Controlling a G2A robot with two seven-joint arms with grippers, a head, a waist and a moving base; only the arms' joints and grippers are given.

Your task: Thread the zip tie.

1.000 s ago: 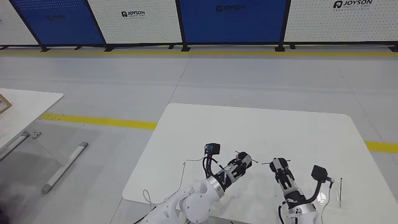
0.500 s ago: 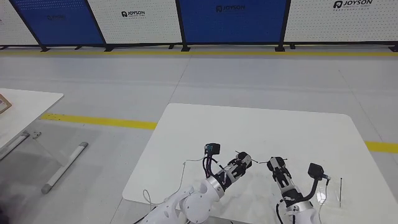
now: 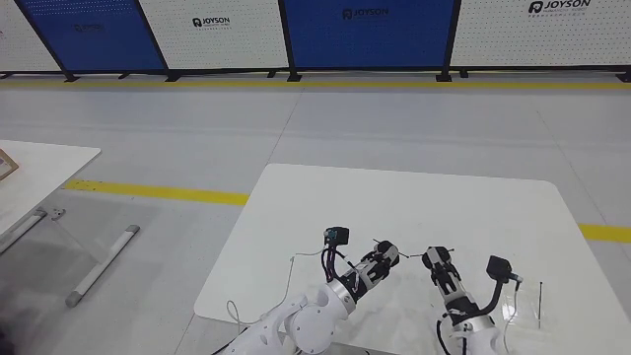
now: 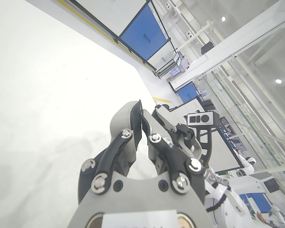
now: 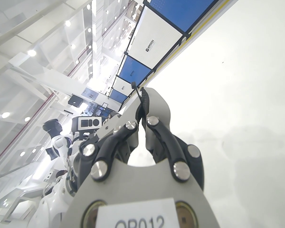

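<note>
bench plain white, no pattern. zip tie black all over, head included. right hand: light grey finger shells, black ribbed pads, black links, bright silver screws, grey base plate, white label with dark print. left hand has the same scheme: grey shells, black toothed pads, black links, silver screws. thin strip at 4 o'clock on the bench is black. floor pale grey with yellow lines. at 12 o'clock blue panels alternate with white panels, dotted perforation pattern, black frames.
</note>
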